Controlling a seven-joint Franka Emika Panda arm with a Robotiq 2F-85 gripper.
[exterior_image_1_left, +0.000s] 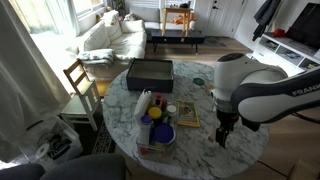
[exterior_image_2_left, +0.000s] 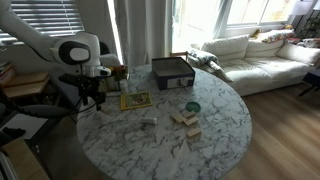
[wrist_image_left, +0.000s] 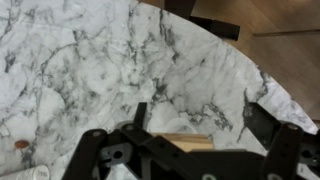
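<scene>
Above the counter's (exterior_image_1_left: 200, 150) edge in an exterior view, the hand (exterior_image_1_left: 223, 131) hangs spread and empty. The yellow-edged book (exterior_image_1_left: 187, 115) lies flat just beside it, toward the counter's middle. In an exterior view, the yellow-edged book (exterior_image_2_left: 135, 100) is near the hand (exterior_image_2_left: 92, 98), not touching. In the wrist view, the fingers (wrist_image_left: 140, 115) stand wide over marble; the tan strip (wrist_image_left: 188, 142) between them is a small wooden block.

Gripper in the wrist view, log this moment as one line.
black two-finger gripper: open, empty | over round white marble table, near its edge | nearest: small wooden block, apart

White, grey-veined marble table (exterior_image_1_left: 200, 145); black hand (exterior_image_1_left: 223, 137); dark box (exterior_image_1_left: 150, 72); white sofa (exterior_image_1_left: 108, 42)
</scene>
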